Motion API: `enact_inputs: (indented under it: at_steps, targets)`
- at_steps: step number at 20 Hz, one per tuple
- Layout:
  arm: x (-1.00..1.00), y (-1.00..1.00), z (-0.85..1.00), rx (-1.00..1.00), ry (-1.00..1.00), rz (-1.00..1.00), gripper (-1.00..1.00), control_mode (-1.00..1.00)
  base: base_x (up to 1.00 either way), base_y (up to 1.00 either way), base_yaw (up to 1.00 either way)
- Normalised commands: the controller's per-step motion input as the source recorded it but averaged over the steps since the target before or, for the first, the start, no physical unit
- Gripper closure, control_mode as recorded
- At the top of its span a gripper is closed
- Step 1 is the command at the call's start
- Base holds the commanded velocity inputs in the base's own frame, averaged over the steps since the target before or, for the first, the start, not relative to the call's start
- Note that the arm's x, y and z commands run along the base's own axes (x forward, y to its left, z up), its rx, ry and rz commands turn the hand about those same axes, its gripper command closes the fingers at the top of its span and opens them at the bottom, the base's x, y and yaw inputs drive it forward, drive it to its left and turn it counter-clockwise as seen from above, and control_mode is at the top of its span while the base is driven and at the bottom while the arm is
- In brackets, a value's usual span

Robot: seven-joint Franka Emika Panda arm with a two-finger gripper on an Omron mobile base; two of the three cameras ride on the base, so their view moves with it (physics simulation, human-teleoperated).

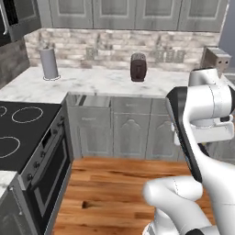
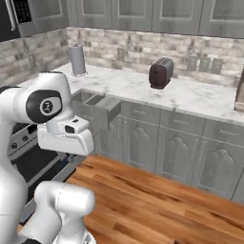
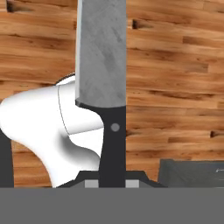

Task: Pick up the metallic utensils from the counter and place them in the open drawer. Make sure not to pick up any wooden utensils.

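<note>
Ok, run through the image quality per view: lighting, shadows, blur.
Left base view: soft and slightly blurred, flat even light, faint sheen on the stovetop. Right base view: same softness, the toaster casts little shadow. Hand view: sharpest, the knife blade shows a dull streaky sheen.
</note>
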Motion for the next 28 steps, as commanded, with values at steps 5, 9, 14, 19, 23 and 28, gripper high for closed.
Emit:
enact_inputs:
  at_steps: [5,9,14,19,23,28]
  targets:
    - [0.00,0.00,0.00,0.00,0.00,0.00,1.00,1.00,0.63,-0.41,0.47]
    - [0.00,0.00,0.00,0.00,0.00,0.00,1.00,1.00,0.54,-0.42,0.47]
    - [0.00,0.00,0.00,0.00,0.00,0.00,1.00,1.00,0.46,-0.35,0.47]
    - [0.00,0.00,0.00,0.00,0.00,0.00,1.00,1.00,0.36,-0.34,0.49]
    - [0.00,0.00,0.00,0.00,0.00,0.00,1.00,1.00,0.42,-0.48,0.52]
    - [0.00,0.00,0.00,0.00,0.00,0.00,1.00,1.00,0.49,-0.68,0.46]
